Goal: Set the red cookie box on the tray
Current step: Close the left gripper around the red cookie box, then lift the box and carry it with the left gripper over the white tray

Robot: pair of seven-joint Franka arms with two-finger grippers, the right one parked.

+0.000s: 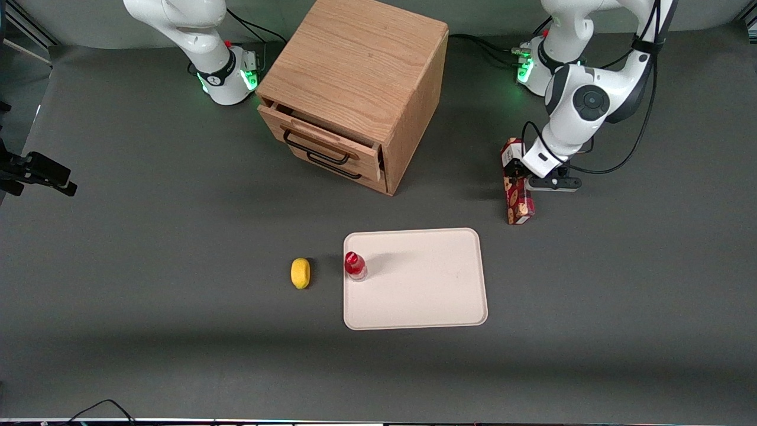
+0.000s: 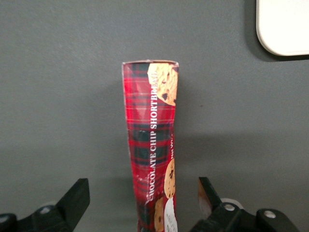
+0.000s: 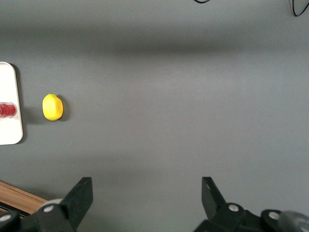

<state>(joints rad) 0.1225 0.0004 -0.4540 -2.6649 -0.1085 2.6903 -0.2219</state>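
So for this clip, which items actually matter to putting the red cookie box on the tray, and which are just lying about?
Part of the job:
- red cookie box, lying on the table
- tray, nearer the front camera than the box
- gripper, open, fingers either side of the box

Just lying about:
- small red-capped bottle, standing on the tray's edge
- yellow lemon, beside the tray
- wooden drawer cabinet

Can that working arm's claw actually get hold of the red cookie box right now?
Probably yes: the claw is open with its fingers either side of the red cookie box, not touching it; nothing lies between.
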